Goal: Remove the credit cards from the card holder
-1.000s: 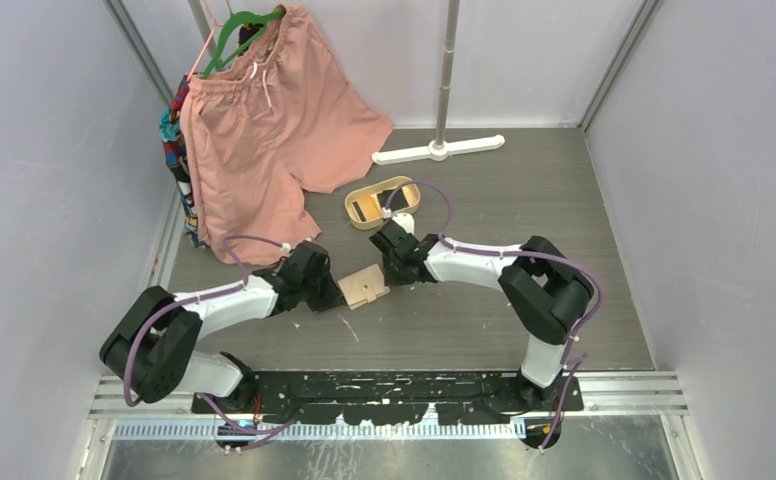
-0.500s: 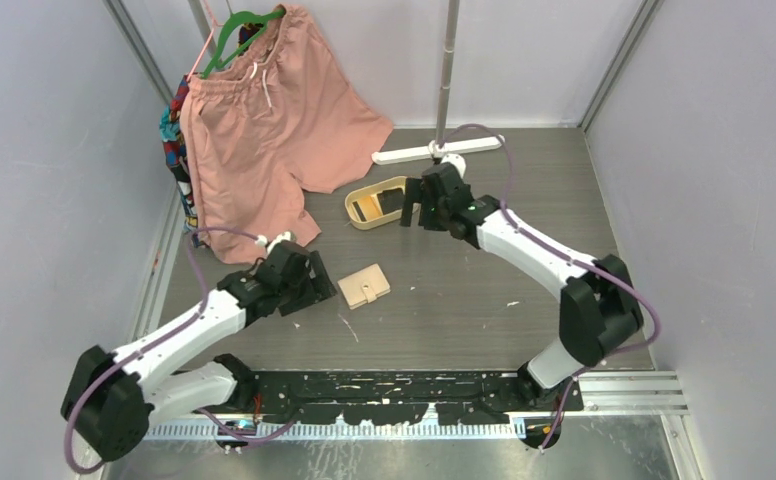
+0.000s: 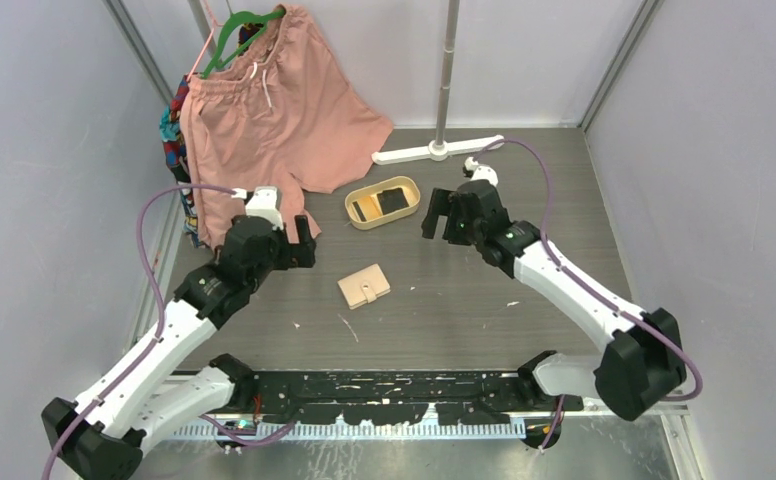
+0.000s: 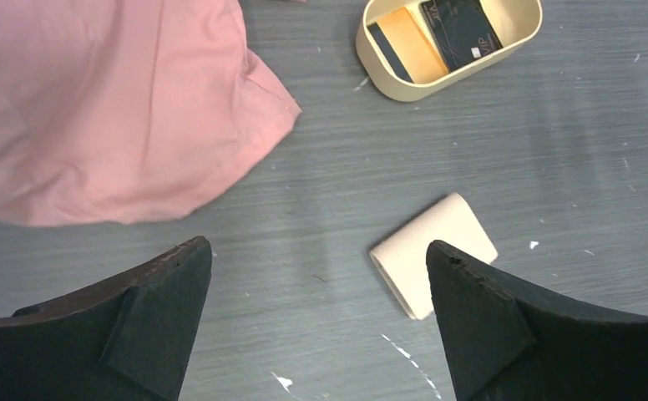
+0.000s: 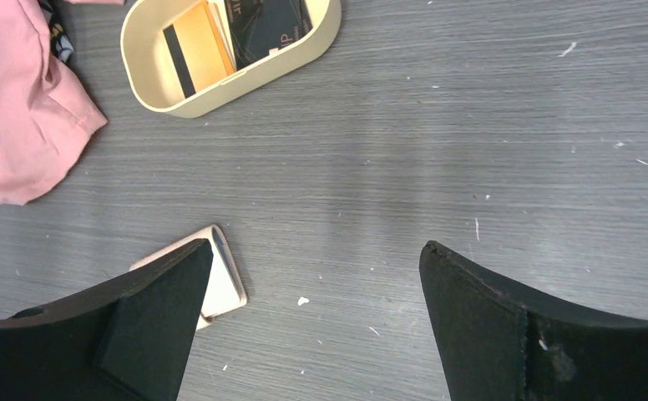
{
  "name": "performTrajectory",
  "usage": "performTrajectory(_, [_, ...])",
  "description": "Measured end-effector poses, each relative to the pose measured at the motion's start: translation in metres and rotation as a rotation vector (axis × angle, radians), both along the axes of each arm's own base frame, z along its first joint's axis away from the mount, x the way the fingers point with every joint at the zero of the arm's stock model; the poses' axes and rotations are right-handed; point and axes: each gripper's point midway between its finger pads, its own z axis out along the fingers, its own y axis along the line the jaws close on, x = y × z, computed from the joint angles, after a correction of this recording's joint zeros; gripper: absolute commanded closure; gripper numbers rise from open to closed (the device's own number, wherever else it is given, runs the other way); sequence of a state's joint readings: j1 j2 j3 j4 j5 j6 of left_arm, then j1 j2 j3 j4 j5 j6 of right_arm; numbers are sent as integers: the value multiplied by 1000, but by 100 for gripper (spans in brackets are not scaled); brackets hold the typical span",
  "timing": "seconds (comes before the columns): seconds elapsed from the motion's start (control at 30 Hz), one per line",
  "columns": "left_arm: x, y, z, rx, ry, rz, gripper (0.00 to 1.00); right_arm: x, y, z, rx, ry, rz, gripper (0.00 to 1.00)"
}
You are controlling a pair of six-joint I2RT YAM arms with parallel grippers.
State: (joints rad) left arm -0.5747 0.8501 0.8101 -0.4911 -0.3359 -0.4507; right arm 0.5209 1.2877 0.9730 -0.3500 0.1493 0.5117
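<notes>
Both pairs of jaws stand wide open and hold nothing; the left gripper (image 4: 314,251) hangs over the table (image 3: 464,300) by the pink shorts (image 3: 264,130); the right gripper (image 5: 314,248) hangs near the oval tan tray (image 5: 187,104); the credit cards (image 5: 262,25), one orange, one black, lie in that tray; the beige card holder (image 3: 364,287) lies shut on the table between the arms.

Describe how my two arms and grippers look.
Both arms have white links with black joints: left arm, right arm. A purple cable loops along each. The left gripper and right gripper carry broad, matte black, wedge-shaped fingers.
</notes>
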Motion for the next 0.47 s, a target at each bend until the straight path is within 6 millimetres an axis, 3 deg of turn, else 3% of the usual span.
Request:
performTrajectory(0.3, [31,22,22,-55,-86,-58,0,-6,-21,16,-2,-59,-89,0])
performTrajectory(0.47, [30,10,27,-88,-102,-134,0,-18,-27,9,-15,-53,-77,0])
